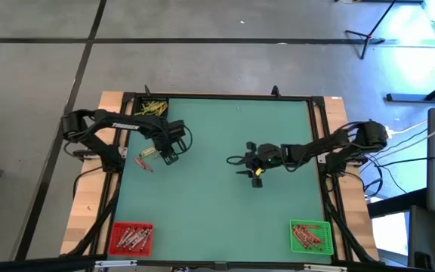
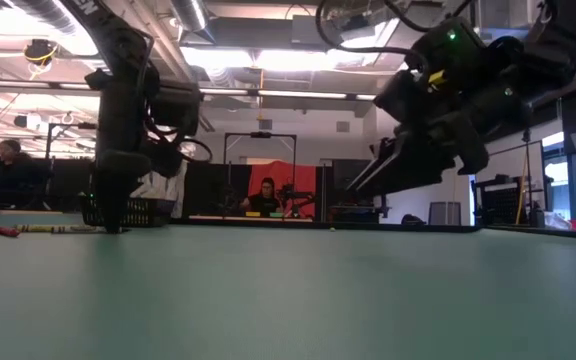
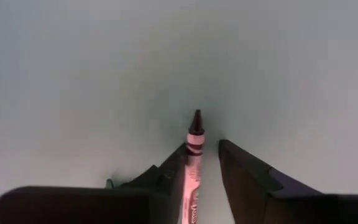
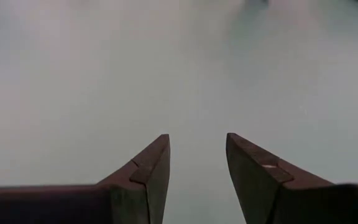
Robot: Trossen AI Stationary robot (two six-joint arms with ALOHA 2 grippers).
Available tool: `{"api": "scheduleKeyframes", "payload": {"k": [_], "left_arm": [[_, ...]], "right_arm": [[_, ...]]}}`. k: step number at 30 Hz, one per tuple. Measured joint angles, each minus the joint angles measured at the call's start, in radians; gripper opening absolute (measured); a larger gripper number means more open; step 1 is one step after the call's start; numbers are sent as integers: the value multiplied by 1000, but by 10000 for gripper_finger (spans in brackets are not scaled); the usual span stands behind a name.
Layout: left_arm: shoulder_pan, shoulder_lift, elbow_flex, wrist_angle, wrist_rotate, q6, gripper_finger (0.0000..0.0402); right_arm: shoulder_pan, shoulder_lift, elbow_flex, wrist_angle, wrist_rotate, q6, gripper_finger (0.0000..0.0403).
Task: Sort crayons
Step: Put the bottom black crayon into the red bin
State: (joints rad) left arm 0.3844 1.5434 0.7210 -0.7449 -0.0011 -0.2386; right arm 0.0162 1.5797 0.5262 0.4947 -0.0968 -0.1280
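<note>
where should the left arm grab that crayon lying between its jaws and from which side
Grip the crayon on its paper-wrapped barrel, behind the dark tip, coming straight down from above. It lies flat on the green mat, lengthwise in the gap of the left gripper, so the jaws close across its thin width.

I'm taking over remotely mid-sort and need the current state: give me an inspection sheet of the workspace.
Surface: green mat, mostly bare.
Job's things: pink-red crayon between the left gripper's fingers; a few loose crayons on the mat beside it; yellow crayons in the far-left corner; sorted crayons in the red bin and green bin.
Clutter: nothing seen.
Grippers: left gripper down at the mat, fingers around the crayon with a gap still on one side; right gripper open, empty, above mid-mat.
Cables: run along both table edges, off the mat.
Surroundings: people seated in the room beyond the table.
</note>
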Motion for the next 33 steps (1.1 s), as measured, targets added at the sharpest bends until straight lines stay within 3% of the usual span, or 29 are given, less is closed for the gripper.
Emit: {"api": "scheduleKeyframes", "payload": {"k": [7,16,25,33], "left_arm": [[0,-11,6,1,1,11,9],[-111,-17,107,-62,-20,-20,11],[-414,-18,278,-233,27,-241,11],[-743,-19,369,-242,71,-446,11]], "right_arm": [[17,9,0,31,1,-24,154],[16,9,1,28,7,-27,154],[16,9,1,20,7,-11,154],[16,9,0,20,7,-8,154]]}}
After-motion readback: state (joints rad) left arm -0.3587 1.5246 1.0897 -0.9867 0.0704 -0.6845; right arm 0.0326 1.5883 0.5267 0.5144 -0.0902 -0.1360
